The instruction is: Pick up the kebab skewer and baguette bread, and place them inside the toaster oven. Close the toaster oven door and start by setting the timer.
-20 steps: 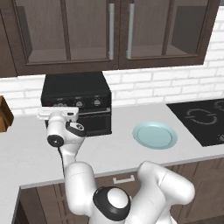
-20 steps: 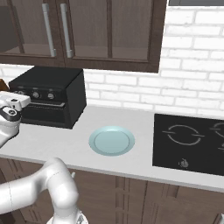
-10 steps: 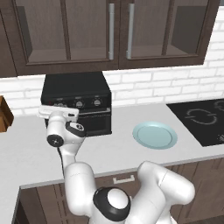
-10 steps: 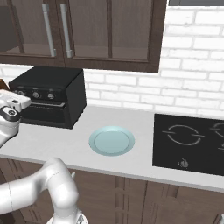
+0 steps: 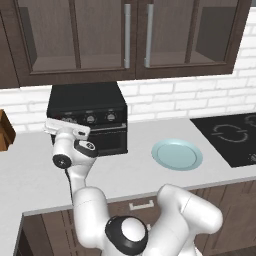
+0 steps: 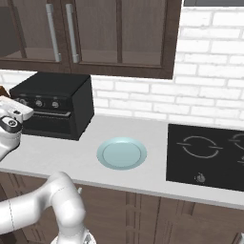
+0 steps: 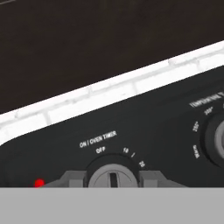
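Toaster oven [image 5: 87, 117]: black box on the grey countertop [image 5: 145, 150], back against the white brick wall [image 6: 143, 95], below the dark glass-front wall cabinets [image 5: 135, 40]. Control panel runs across the top of its front, with round knobs in a row.

Toaster oven door [image 6: 47, 123]: flat black panel under the knob row, upright and flush with the oven front, shut.

Timer knob [image 7: 113, 175]: grey dial with a dark slot, labelled "ON / OVEN TIMER", marks "OFF", "10" and "20" around its upper arc. Slot stands upright in the hand view, pointing between the "OFF" and "10" marks. Small red light [image 7: 40, 183] just to its left on the panel. A second dial [image 7: 216, 140] with temperature markings sits further right, cut by the frame edge.

Gripper [image 7: 113, 178]: at the left end of the oven's panel. Two grey fingers [image 7: 72, 178] flank the timer knob, one on each side, close against its rim; whether they press on it cannot be told. In the left base view the white hand [image 5: 67, 129] covers the leftmost knob.

Plate [image 5: 177, 154]: round, pale blue, flat on the countertop to the right of the oven, well apart from it.

Cooktop [image 6: 209, 155]: black glass, set into the countertop right of the plate.

Brown wooden object [image 5: 5, 131]: at the far left edge of the countertop, cut by the frame, kind unclear
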